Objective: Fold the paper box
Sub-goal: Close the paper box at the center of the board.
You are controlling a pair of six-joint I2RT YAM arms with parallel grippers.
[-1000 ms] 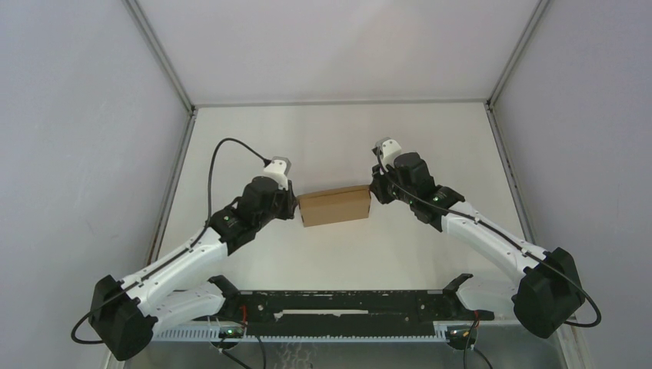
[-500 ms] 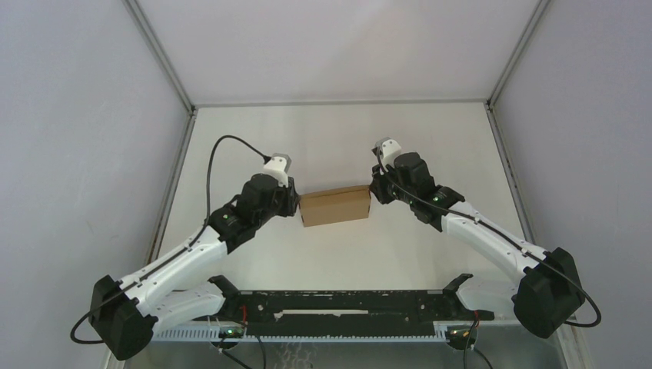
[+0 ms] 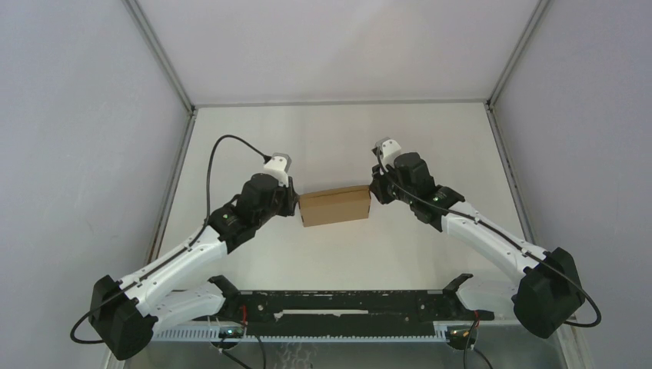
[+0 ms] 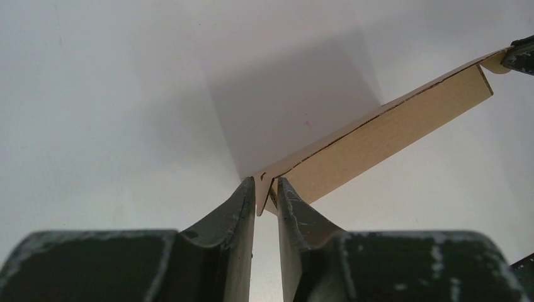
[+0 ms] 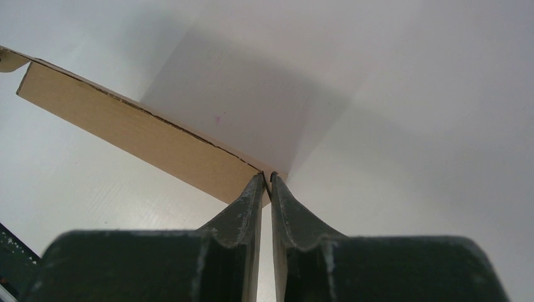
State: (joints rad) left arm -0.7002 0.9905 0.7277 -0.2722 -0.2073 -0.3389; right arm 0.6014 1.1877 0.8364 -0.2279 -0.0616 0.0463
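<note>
Evidently the box (image 3: pixel 334 206) seems to hang just above the middle of the bench (image 3: pixel 338 138). It is pinched at both ends: left fingers (image 4: pixel 264 189) clenched on its left end, right fingers (image 5: pixel 266 179) on its right corner. The cardboard looks light and thin, stiff across the panels but easily creased, and the gripped edges could tear. Open bench lies all around.

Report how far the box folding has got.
Done: the paper box looks folded into a long brown box shape, its end tabs still sticking out. In hand: the left fingers pinch a tab at one end, the right fingers clamp the other end, and its shadow on the table suggests it hangs clear. Left: probably tucking those end tabs and setting it down; whether any other flap is loose is not visible.
</note>
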